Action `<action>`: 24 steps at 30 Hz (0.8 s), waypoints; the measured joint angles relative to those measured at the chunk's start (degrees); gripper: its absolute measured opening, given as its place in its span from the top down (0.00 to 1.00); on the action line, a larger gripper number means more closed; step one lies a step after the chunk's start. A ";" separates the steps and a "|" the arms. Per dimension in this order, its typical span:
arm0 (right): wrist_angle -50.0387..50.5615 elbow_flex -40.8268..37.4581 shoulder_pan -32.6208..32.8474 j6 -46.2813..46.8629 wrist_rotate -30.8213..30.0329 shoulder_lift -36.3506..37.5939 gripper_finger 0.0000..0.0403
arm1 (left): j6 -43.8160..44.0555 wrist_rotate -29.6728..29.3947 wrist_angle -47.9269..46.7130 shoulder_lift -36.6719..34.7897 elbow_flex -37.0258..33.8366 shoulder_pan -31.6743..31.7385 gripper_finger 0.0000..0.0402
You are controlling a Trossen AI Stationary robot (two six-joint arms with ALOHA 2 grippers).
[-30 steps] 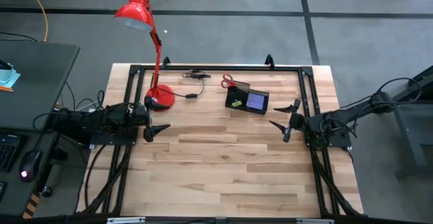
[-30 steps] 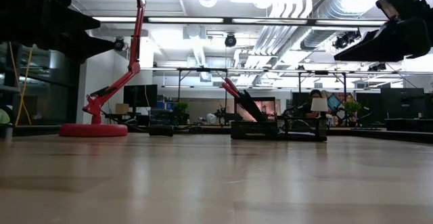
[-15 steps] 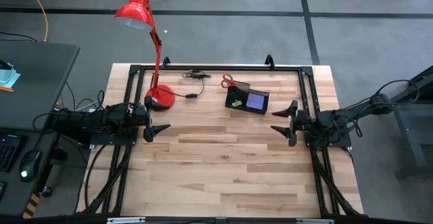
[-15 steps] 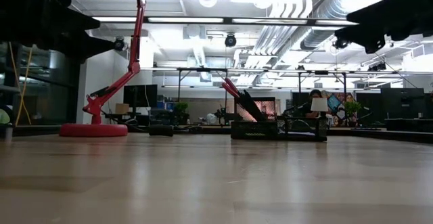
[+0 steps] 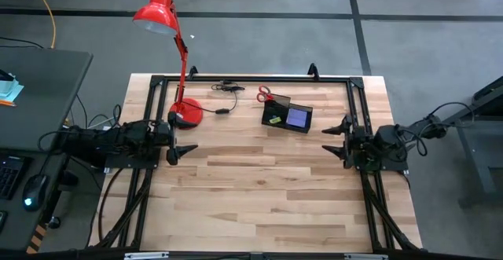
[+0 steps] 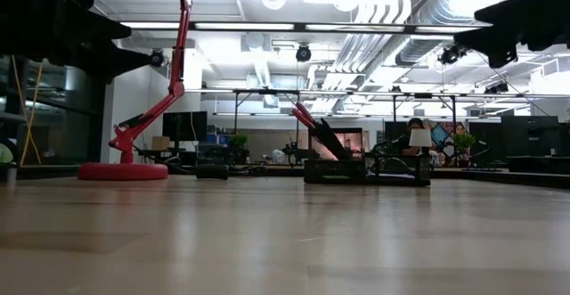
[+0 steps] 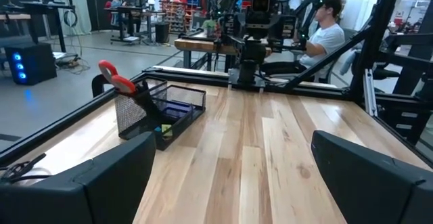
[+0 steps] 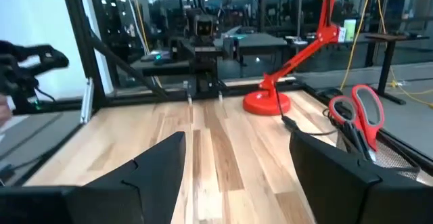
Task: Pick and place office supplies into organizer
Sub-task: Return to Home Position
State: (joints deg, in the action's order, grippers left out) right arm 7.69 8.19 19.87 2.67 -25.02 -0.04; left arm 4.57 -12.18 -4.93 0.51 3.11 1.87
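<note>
Organizer, small black mesh desk tray with compartments, sits at far middle of light wooden surface. Red-handled scissors stand in taller section, handles up for easy reach. Purple square note pad and tiny yellow-green piece lie flat in low compartments. Judged: placing finished. Left end effector at left side, right end effector at right side; both released, fingers spread, empty, well apart from organizer. Red desk lamp and black cable near organizer, not in arms' way.

Red desk lamp on wooden table, black cable just beside its base, seated person beyond
</note>
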 joint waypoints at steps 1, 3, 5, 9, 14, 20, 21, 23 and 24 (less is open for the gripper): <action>0.28 0.00 -0.15 0.02 0.07 -0.05 0.36 | 0.19 0.14 0.00 0.00 0.00 0.00 0.05; 0.39 0.00 -0.41 0.06 1.53 -0.13 0.36 | 0.19 0.95 0.00 0.00 0.00 0.00 0.05; 0.81 0.00 -0.45 -0.15 4.74 -0.11 0.36 | 0.19 1.24 -0.02 0.00 0.00 0.00 0.05; 3.57 -0.07 -0.43 -1.63 6.06 -0.30 0.36 | 0.19 1.19 -0.04 0.13 0.00 0.00 0.05; 3.36 -0.09 -0.43 -4.27 6.02 -0.28 0.36 | 0.19 1.22 0.00 0.13 0.00 -0.02 0.05; 3.75 -0.11 -0.43 -4.16 6.02 -0.28 0.36 | 0.21 1.20 0.02 0.13 0.00 0.00 0.05; 3.75 -0.11 -0.43 -4.18 6.02 -0.28 0.36 | 0.21 1.20 0.02 0.13 0.00 0.00 0.05; 3.75 -0.11 -0.43 -4.19 6.02 -0.28 0.36 | 0.21 1.22 0.02 0.13 0.00 -0.01 0.05; 3.75 -0.11 -0.43 -4.18 6.02 -0.28 0.36 | 0.21 1.20 0.02 0.13 0.00 -0.01 0.05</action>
State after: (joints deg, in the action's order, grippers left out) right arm 11.44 8.08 19.44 -1.51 -19.01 -0.32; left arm 4.78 -10.98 -4.91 0.64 3.11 1.86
